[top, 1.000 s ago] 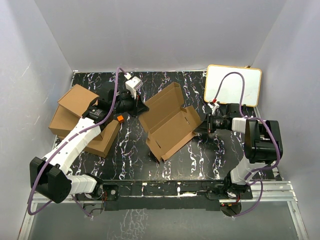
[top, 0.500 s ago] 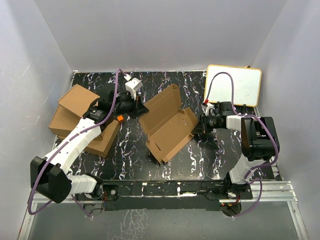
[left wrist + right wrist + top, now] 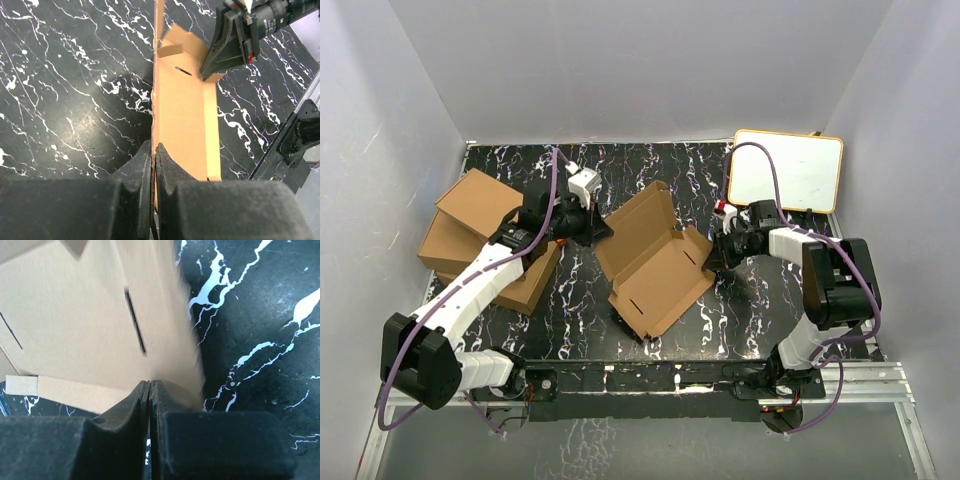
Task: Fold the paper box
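At the box: left jaws pinched shut on one edge, right jaws pinched on the opposite flap. Box lies open, nothing tucked; most folding remains.

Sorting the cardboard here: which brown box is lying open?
The paper box mid-table, its edges pinched by the left gripper and right gripper; the piled boxes at left are closed.

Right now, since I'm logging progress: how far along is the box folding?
Early. Done: the left gripper pinches one edge of the box, and the right gripper pinches the opposite side. In hand: the left-held panel stands upright. Left: the box is open, lid not closed.
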### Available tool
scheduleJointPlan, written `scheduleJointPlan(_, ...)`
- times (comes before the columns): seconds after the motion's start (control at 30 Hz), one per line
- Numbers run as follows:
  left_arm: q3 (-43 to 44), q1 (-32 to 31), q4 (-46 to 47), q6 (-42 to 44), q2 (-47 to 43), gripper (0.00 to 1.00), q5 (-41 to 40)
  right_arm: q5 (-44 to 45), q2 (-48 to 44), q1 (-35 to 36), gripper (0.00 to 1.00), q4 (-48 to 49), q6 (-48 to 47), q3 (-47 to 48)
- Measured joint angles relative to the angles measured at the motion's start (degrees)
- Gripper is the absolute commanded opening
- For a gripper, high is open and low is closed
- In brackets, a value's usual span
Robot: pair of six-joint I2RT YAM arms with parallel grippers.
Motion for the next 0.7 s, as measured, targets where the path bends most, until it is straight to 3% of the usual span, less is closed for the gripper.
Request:
scheduleJointPlan(0.17, -3.7, 0.0, 0.8, -1.8, -2.4, 0.0, -0.3, -3.3, -3.0, -1.7, 0.14, -6.4, -8.4, 1.7)
scheduleJointPlan(0.37, -7.6, 0.0, 4.1, -5.5, -7.6, 0.0, -0.3, -8.3, -10.5, -8.6, 0.28, -13.7, -18.2, 2.6)
scheduleJointPlan(0.7, -9.4, 0.0, 9.0, -14.9, -9.1, 0.0, -0.7, -11.2, -24.2, -11.7, 0.46, -17.5, -23.9, 2.6)
